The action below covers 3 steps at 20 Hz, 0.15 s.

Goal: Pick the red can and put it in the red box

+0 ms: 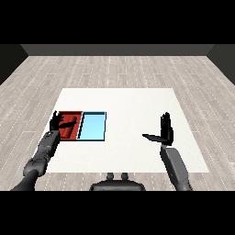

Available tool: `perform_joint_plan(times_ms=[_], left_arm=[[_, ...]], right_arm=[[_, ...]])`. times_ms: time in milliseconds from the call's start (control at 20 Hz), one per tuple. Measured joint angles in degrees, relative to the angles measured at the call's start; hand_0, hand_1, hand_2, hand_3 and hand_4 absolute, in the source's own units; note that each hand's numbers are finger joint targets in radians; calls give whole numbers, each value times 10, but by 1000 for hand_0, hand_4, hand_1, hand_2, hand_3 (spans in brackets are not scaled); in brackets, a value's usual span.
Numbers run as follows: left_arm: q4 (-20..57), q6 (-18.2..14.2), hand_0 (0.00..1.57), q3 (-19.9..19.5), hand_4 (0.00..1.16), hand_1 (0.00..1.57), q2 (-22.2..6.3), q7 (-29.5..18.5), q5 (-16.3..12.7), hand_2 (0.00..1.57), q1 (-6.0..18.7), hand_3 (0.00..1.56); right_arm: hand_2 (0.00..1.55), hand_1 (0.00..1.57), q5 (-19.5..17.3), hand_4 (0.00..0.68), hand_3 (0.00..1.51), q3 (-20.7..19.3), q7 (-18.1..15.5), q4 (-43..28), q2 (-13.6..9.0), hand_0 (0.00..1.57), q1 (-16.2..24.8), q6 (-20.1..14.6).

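a: where's the red can (69, 125)?
b: lying in the red tray (73, 114), beside the blue tray (93, 114)
a: hands?
b: left hand (57, 121) spread at the tray's edge; right hand (165, 132) open, holding nothing

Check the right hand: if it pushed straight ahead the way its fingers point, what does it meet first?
Nothing, it seems. The right hand points its fingers up-view, toward the far edge of the white table; only bare tabletop shows there. Its height above the surface is unclear.

Left hand (57, 121) over red tray (76, 114); right hand (165, 131) open, apart.
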<state>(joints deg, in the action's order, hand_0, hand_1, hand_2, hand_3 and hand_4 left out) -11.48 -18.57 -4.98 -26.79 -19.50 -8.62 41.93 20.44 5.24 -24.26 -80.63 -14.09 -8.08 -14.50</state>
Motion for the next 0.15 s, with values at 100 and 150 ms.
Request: perform_joint_plan(times_ms=[100,150], left_arm=[[-31,29,0,-10,0,0,4,-34,-14,0,-6,0],[-49,48,0,-15,0,0,8,-53,-22,0,-11,0]], right_arm=[[0,0,-7,0,0,14,-7,-9,10,0,11,1],[0,0,-9,0,0,17,-8,-15,10,0,15,2]])
